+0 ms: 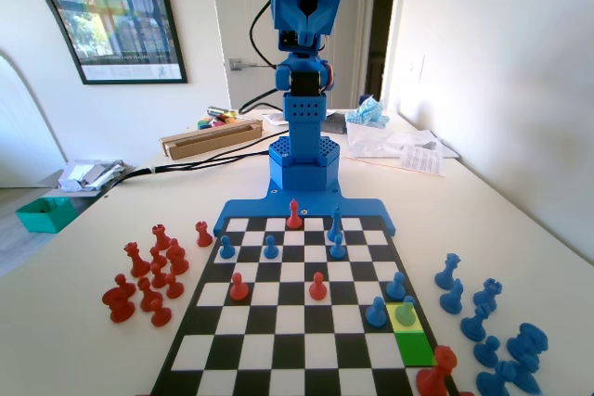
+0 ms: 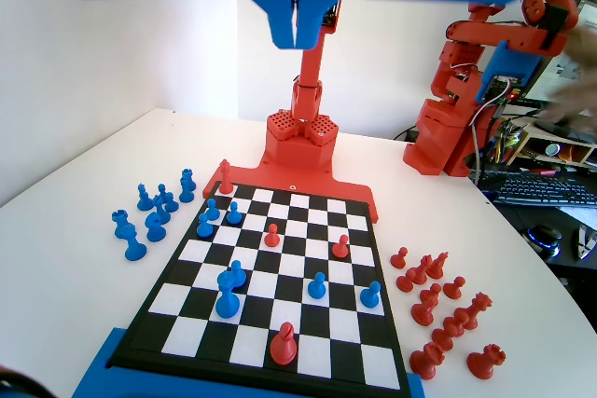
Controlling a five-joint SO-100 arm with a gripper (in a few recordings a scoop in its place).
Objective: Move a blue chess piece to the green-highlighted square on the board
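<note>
Pawn (image 1: 406, 312) partly masking yellow square (image 1: 405, 320)

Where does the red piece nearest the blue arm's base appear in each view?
Fixed view: the red piece, middle of the far edge of the board.
Wrist view: the red piece, middle of the near edge.
Shared landmark: the spare red pieces, left in fixed view, right in wrist view.

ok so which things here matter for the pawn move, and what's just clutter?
Job: blue pawn on the yellow square, green square, board, end effector (shut).
Lying about: off-board red pieces, off-board blue pieces, cardboard box, teal tray.
</note>
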